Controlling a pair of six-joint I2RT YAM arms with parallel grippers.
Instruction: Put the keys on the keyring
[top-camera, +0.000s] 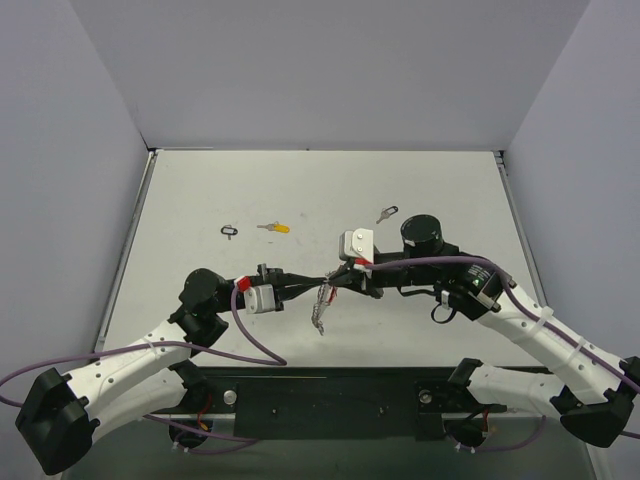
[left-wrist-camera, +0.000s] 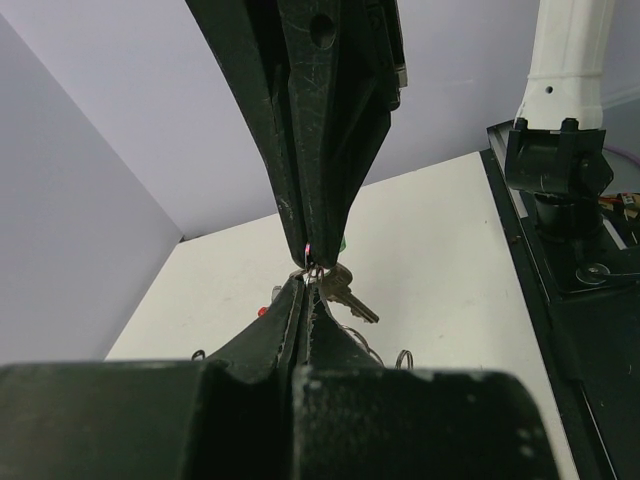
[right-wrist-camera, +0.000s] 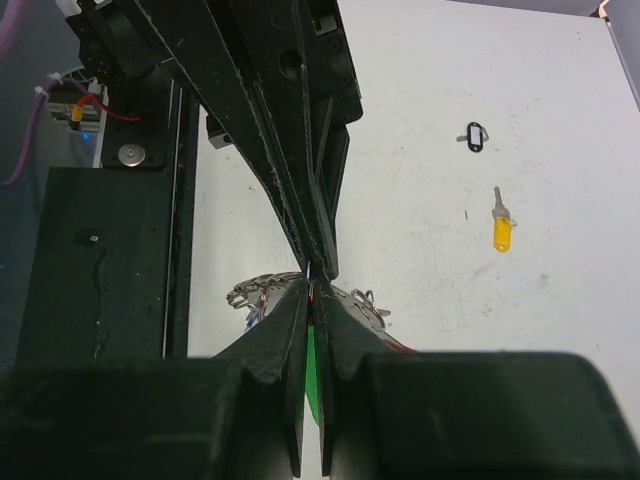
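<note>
My left gripper and right gripper meet tip to tip above the middle of the table. The left gripper is shut on the keyring, whose silver coil hangs below the tips. The coil also shows in the right wrist view, with its red piece. The right gripper is shut on the green-headed key. The key's silver blade sticks out beside the tips. A yellow-headed key and a black-headed key lie on the table behind.
Another black-headed key lies left of the yellow key, and shows in the right wrist view too. The black base rail runs along the near table edge. Grey walls close in the back and sides.
</note>
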